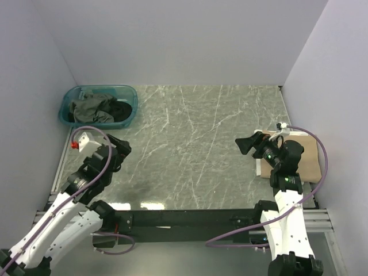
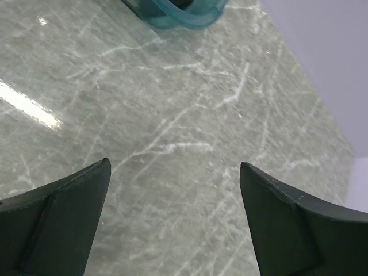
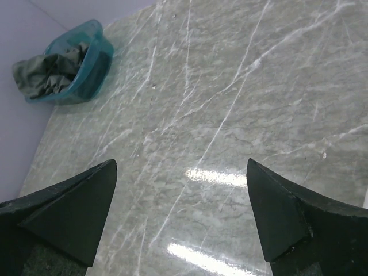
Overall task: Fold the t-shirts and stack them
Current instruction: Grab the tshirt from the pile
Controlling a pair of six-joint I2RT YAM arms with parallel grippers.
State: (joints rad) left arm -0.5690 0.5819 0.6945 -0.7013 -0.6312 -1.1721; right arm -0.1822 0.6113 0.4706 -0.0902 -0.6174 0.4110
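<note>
While both arms hover over the marble tabletop [image 1: 190, 138], the teal tub [image 1: 63, 109] at ten o'clock holds a crumpled grey-olive t-shirt [image 1: 92, 108] and a black t-shirt [image 1: 122, 110]. Only the overhead view shows the tan t-shirt [image 1: 309, 164] at three o'clock. The left fingers [image 2: 69, 201] and right fingers [image 3: 75, 198] are spread apart, grasping nothing.

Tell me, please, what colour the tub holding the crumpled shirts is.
Teal, see-through plastic. The tub shows best in the top external view.
</note>
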